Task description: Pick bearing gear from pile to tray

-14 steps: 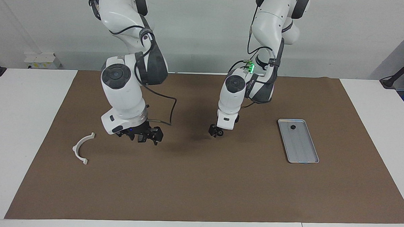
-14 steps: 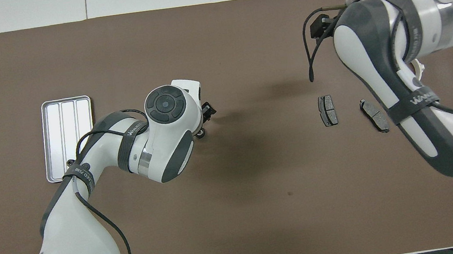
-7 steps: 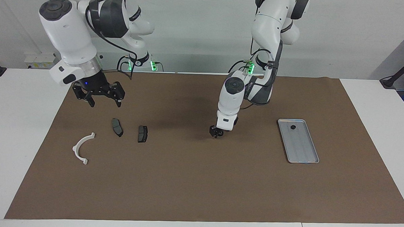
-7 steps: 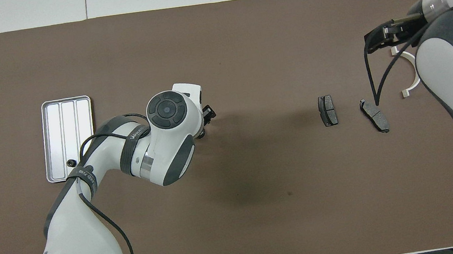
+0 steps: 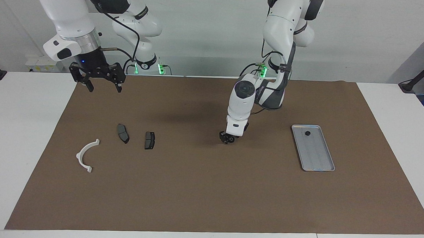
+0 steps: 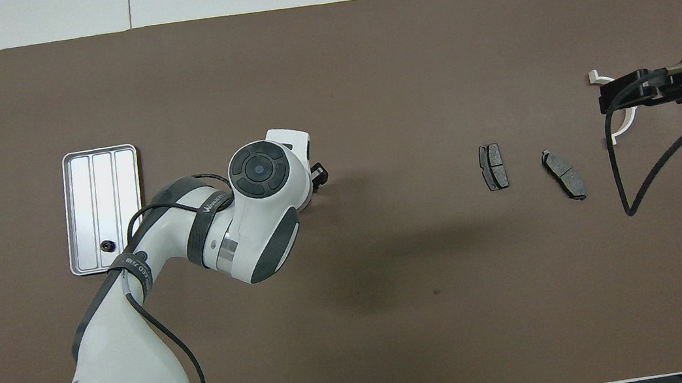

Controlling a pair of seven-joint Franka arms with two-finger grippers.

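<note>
on brown mat (image 5: pixel 209 189), two grey plates (image 5: pixel 150 140), right hand (image 5: pixel 96 82) spread, left hand (image 5: pixel 227 138) unclear

Brown mat (image 5: pixel 209 189) spread flat over white counter (image 5: pixel 24 133). Small white box (image 5: pixel 44 63), perhaps a power strip, against the wall at far edge.

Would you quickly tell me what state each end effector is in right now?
Left end effector: low at the mat's middle; open or closed cannot be told.
Right end effector: open, empty, raised.
</note>
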